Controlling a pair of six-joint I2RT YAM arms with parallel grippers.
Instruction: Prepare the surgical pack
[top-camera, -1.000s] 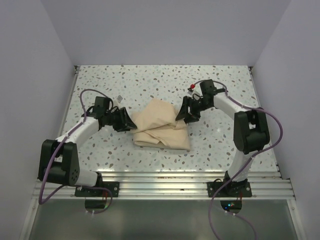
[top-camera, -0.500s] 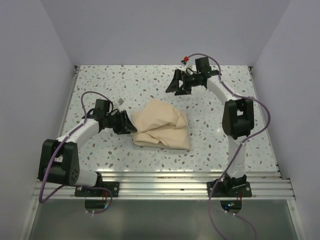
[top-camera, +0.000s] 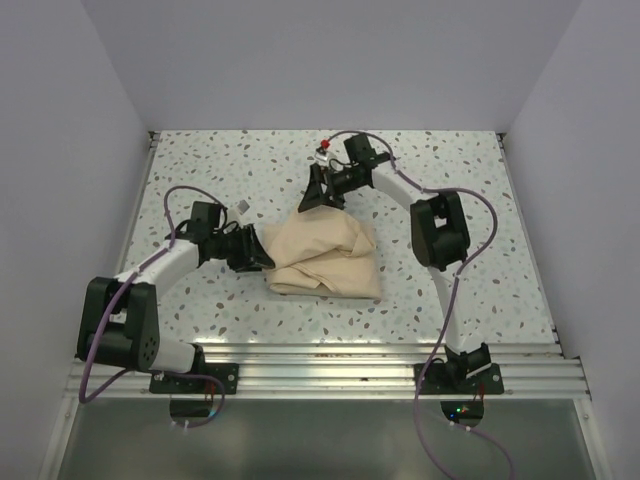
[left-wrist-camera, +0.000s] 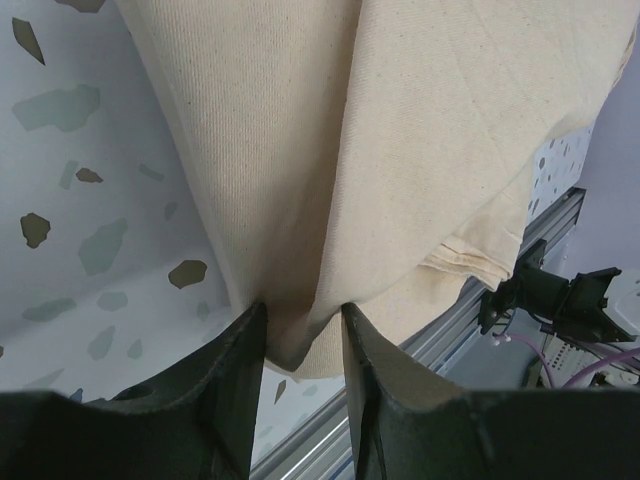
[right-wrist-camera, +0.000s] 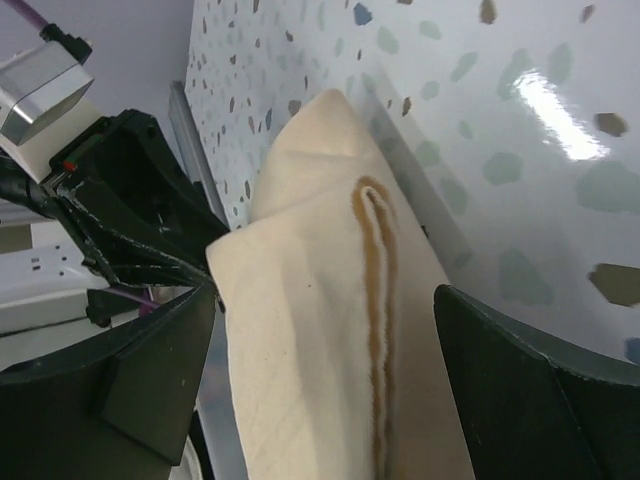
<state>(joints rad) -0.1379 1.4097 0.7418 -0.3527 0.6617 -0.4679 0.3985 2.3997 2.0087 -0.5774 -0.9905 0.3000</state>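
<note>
My left claw (left-wrist-camera: 305, 335) is pinched on a soft fold of the surgical pack (left-wrist-camera: 400, 150), its matte black fingers (left-wrist-camera: 220, 400) squeezing the tan, finely woven cloth at its left edge. My right claw (right-wrist-camera: 340, 385) stands wide apart, gripping nothing, just by the pack's far edge. The pack lies bunched in loose, rounded folds mid-way across the glossy speckled table (top-camera: 200, 170).
</note>
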